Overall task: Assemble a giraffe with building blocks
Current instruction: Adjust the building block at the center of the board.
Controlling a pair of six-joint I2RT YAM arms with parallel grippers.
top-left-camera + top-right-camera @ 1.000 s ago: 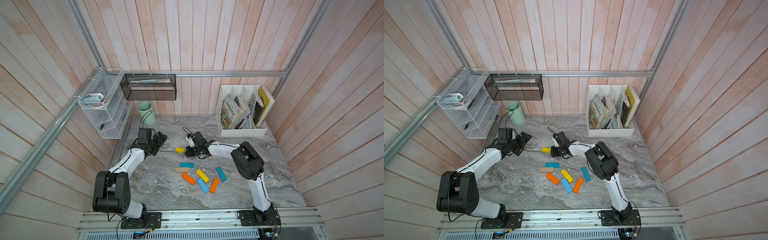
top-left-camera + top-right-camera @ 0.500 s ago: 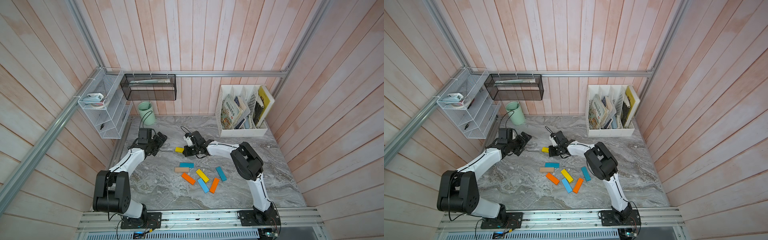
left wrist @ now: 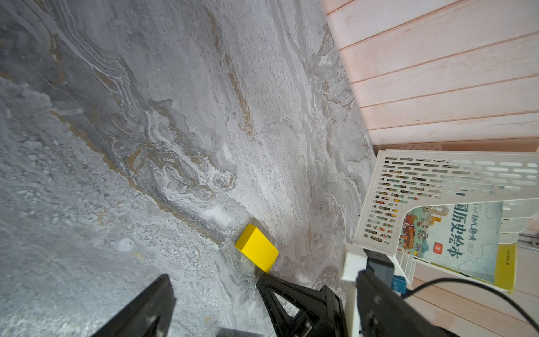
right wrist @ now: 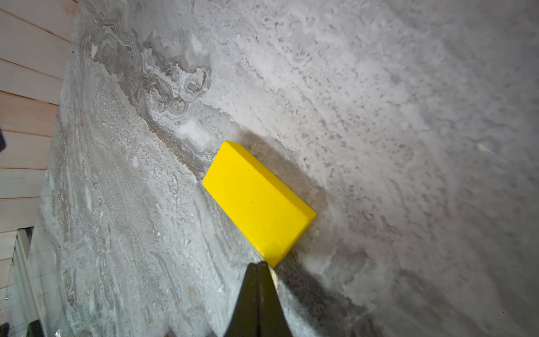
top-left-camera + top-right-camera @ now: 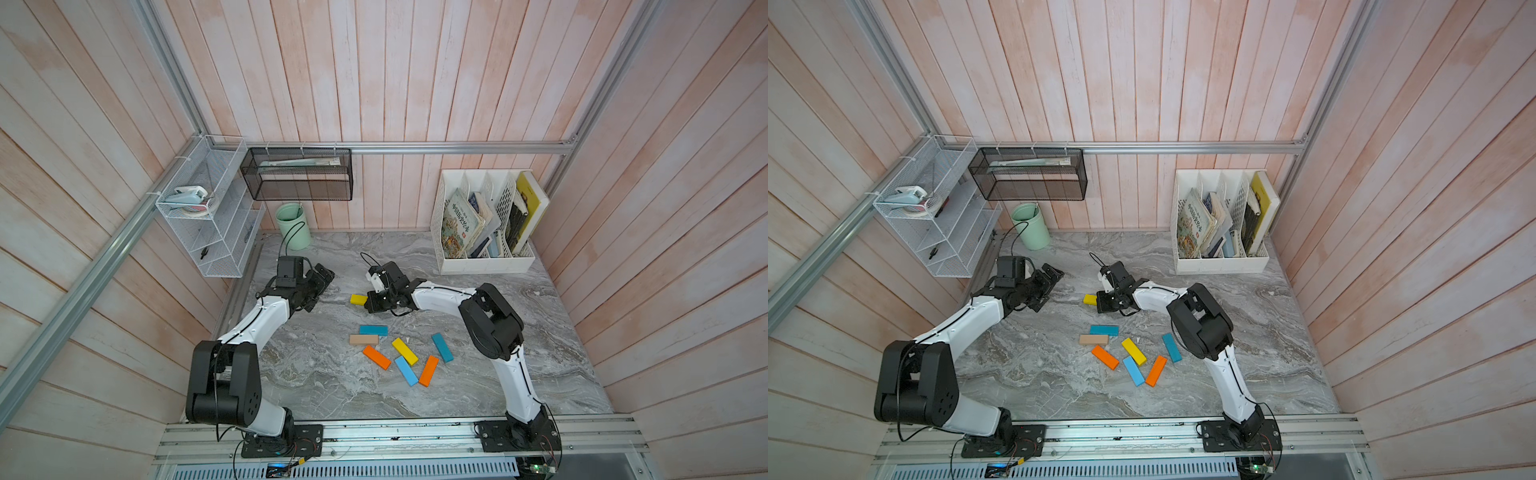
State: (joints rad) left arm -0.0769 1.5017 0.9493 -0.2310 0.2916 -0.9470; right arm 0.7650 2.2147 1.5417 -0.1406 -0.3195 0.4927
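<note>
The yellow block (image 4: 256, 201) that I take for the head lies flat on the tabletop (image 5: 316, 374), alone, apart from the other blocks and nearer to the back wall. Compared with a second ago, my right jaws have come closer to it. They are pressed together and pinch nothing, and their tip now touches one corner of the block, while the block itself has hardly moved. I judge this is the start of a push to slide or turn the head into place, so the figure is still at an early stage. The other seven blocks lie loose in a group nearer to my bases: one teal block (image 5: 373, 330) just beside one tan block (image 5: 364, 339), one orange block (image 5: 376, 357), a second yellow block (image 5: 404, 351), one light blue block (image 5: 406, 371), a second orange block (image 5: 428, 370) and a second teal block (image 5: 441, 347). That makes eight: two yellow, two orange, two teal, one light blue, one tan. My left jaws stay spread wide and empty, well apart from all blocks.
</note>
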